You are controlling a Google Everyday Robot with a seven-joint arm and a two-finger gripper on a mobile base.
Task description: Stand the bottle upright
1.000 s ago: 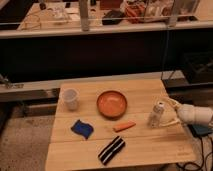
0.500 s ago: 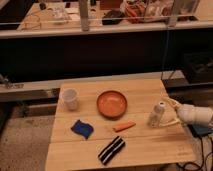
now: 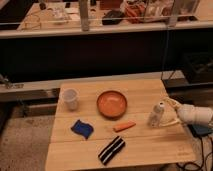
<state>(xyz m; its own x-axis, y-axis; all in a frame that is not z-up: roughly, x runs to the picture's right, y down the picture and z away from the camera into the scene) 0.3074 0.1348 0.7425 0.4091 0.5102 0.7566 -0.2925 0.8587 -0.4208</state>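
The bottle [image 3: 156,114], small, slim and whitish with a capped neck, stands roughly upright near the right edge of the wooden table [image 3: 150,150]. My gripper [image 3: 165,113] reaches in from the right at bottle height. Its two pale fingers [image 3: 171,102] are spread on either side of the bottle's right flank, wider than the bottle, and look open. The white arm [image 3: 196,114] extends off the right edge of the view.
An orange bowl [image 3: 111,104] sits mid-table, with an orange carrot-like stick [image 3: 124,127] in front of it. A white translucent cup [image 3: 70,99] stands at the back left. A blue cloth [image 3: 81,128] and a black-and-white striped object [image 3: 111,150] lie near the front.
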